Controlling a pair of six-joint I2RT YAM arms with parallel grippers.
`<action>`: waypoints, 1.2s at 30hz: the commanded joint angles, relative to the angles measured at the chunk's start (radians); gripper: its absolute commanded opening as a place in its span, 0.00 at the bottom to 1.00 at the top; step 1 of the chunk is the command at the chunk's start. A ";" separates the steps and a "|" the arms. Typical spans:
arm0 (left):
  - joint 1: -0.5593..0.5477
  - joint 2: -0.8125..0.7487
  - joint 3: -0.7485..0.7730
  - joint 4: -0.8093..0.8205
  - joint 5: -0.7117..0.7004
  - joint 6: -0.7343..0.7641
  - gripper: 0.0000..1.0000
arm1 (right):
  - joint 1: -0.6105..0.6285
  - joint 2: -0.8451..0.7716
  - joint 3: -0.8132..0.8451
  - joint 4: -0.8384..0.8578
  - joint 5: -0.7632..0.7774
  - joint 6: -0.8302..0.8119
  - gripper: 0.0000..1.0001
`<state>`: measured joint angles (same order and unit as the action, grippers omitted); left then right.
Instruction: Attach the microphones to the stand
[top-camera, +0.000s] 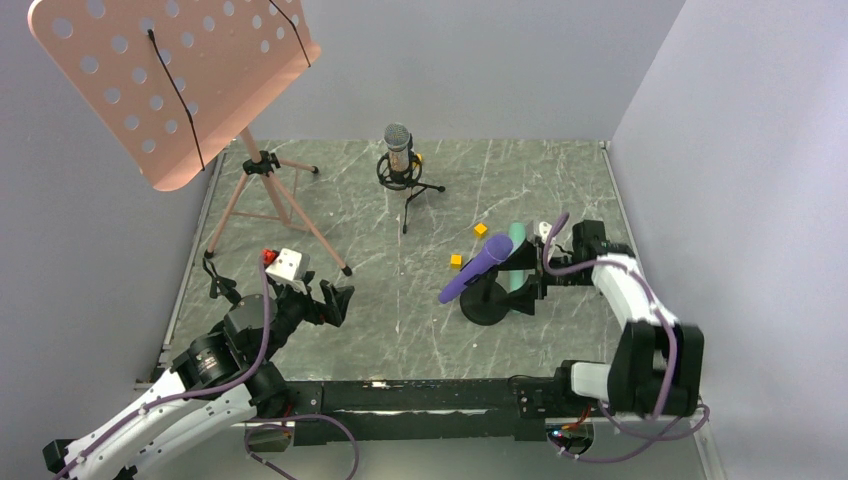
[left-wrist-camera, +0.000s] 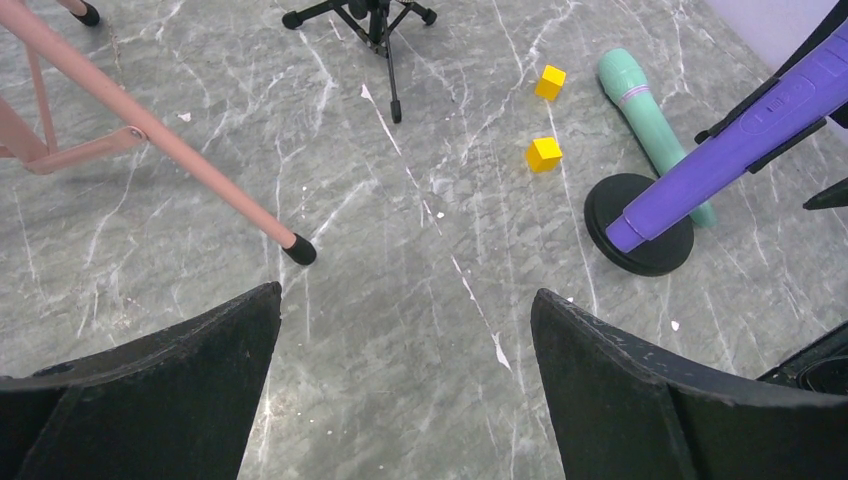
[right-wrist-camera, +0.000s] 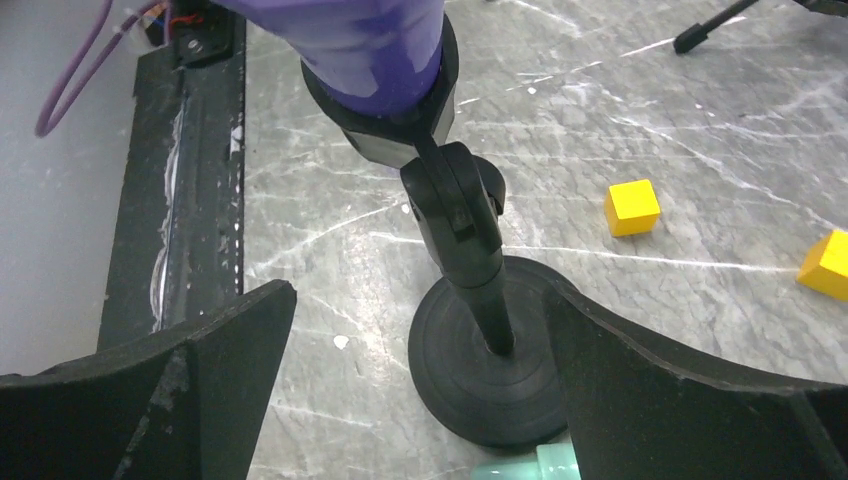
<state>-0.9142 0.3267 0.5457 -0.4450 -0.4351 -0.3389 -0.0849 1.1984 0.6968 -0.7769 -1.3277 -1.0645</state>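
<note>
The purple microphone sits tilted in the clip of a black round-base stand; it also shows in the left wrist view and the right wrist view. The mint green microphone lies flat on the table behind that stand, and shows in the left wrist view. The silver-pink microphone with a grey mesh head stands upright in a small black tripod at the back. My right gripper is open around the stand's post, holding nothing. My left gripper is open and empty over bare table.
A pink music stand on a tripod fills the back left; one leg's foot lies just ahead of my left gripper. Two yellow cubes lie between the stands. Walls close the table's sides.
</note>
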 joint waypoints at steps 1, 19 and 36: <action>-0.002 0.024 0.015 0.050 0.000 -0.009 0.99 | 0.047 -0.053 -0.005 0.346 0.041 0.331 0.99; -0.002 -0.008 0.019 0.019 -0.010 -0.013 0.99 | 0.158 -0.021 0.056 0.421 0.033 0.376 0.00; -0.002 -0.011 0.030 -0.007 -0.010 -0.003 0.99 | -0.080 0.187 0.430 0.873 0.389 0.858 0.00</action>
<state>-0.9142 0.3244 0.5457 -0.4397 -0.4351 -0.3431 -0.0795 1.3376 1.0241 -0.1474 -1.0740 -0.3679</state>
